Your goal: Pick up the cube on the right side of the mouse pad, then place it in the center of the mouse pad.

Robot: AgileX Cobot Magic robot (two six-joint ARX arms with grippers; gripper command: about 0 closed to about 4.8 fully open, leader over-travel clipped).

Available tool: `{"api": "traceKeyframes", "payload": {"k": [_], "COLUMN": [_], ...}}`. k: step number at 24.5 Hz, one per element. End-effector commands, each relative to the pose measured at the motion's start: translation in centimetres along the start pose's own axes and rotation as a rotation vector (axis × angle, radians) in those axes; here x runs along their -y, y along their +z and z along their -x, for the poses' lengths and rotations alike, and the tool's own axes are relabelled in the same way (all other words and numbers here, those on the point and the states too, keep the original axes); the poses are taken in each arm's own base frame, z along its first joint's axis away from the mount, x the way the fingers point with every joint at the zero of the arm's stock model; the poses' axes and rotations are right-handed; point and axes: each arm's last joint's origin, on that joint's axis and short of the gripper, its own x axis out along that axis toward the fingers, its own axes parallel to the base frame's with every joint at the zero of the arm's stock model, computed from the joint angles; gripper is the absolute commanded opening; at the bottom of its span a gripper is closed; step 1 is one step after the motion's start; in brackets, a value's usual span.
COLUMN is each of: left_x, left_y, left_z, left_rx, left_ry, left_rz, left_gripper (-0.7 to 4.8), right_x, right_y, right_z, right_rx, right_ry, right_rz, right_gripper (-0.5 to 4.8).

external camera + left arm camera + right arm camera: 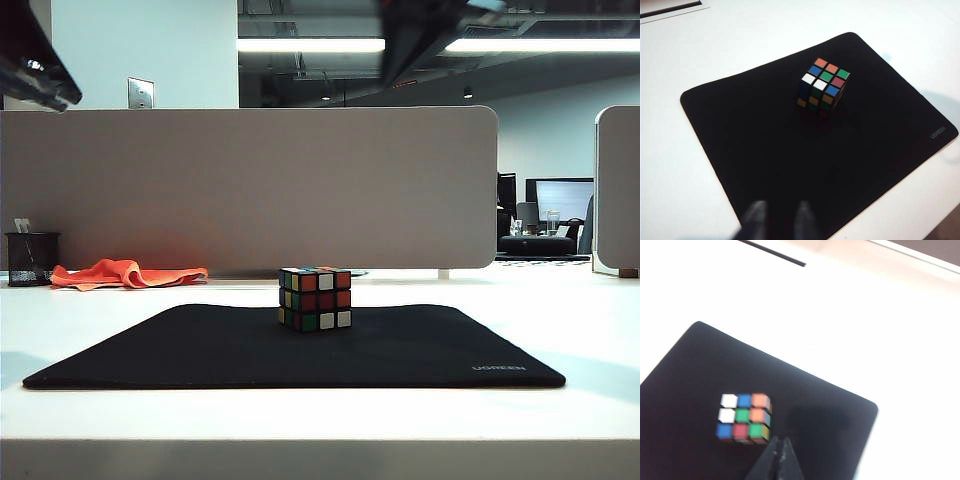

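- One cube (315, 298) sits free near the pad's (200, 350) centre, slightly far of middle; task looks done.
- Right gripper (778, 460) pressed together, empty, above the cube.
- Left gripper (778, 220) narrowly parted, empty, over the near edge.
- Risk: a descending arm could knock the cube off-centre.

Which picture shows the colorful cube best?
The left wrist view: the cube is sharp, showing top and sides on the mouse pad. The exterior view shows mostly its sides; the right wrist view is blurry.
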Motion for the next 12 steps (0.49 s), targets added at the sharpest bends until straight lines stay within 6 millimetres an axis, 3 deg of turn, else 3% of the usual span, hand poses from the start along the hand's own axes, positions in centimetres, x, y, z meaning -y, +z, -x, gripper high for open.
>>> {"api": "traceKeyframes", "payload": {"k": [1,3,4,7,9,12], "left_x": [0.0,0.0,0.1,0.2,0.5,1.2], "left_y": [0.2,0.2,0.2,0.2,0.4,0.3], "left_z": [0.2,0.2,0.3,0.8,2.0,3.7], "left_rx": [0.011,0.008,0.008,0.023,0.065,0.116], "left_ry": [-0.001,0.000,0.003,0.046,0.098,0.125], "left_rz": [0.000,0.019,0.020,0.010,-0.007,-0.022], "left_gripper": [0.47,0.34,-0.09,-0.06,-0.06,-0.06], "right_x": [1.6,2.6,3.2,4.7,6.1,6.3], "right_y": [-0.1,0.0,0.0,0.2,0.0,-0.8], "right_z": [2.9,4.6,5.7,8.4,11.3,13.5], "right_rx": [-0.004,0.017,0.039,0.111,0.179,0.230], "right_ry": [-0.089,-0.122,-0.135,-0.175,-0.218,-0.232], "right_rz": [-0.015,-0.031,-0.045,-0.084,-0.119,-0.131], "right_gripper": [-0.07,-0.07,-0.07,-0.07,-0.07,-0.07]}}
